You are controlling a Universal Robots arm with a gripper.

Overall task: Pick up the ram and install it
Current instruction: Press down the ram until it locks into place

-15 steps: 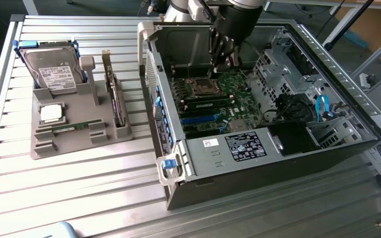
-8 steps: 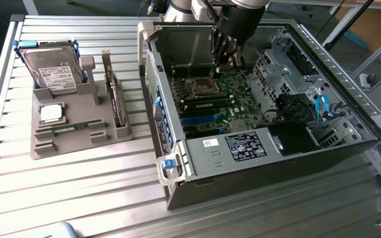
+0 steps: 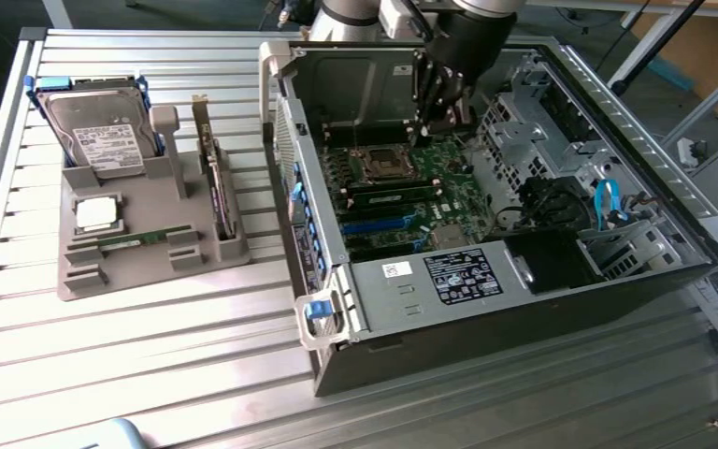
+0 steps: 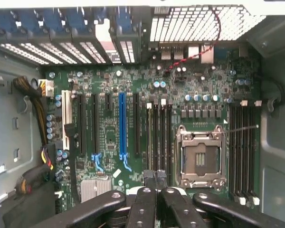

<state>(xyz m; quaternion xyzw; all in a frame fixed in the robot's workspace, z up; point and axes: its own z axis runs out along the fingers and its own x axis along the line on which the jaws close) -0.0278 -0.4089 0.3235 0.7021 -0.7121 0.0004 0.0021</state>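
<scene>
We see the jaws pressed together, with nothing between them. The gripper (image 4: 156, 183) hangs over the motherboard (image 4: 133, 142), near the empty processor socket (image 4: 199, 156). From the exterior view, a ram (image 3: 142, 238) lies on the gray tray (image 3: 147, 271) outside the computer case (image 3: 484, 318).

An open computer case (image 3: 484, 281) is lying on the slatted table (image 3: 147, 374); on the exterior view's left, a grey tray (image 3: 147, 271) is holding a hard drive (image 3: 104, 136) — and a processor chip (image 3: 94, 213).
</scene>
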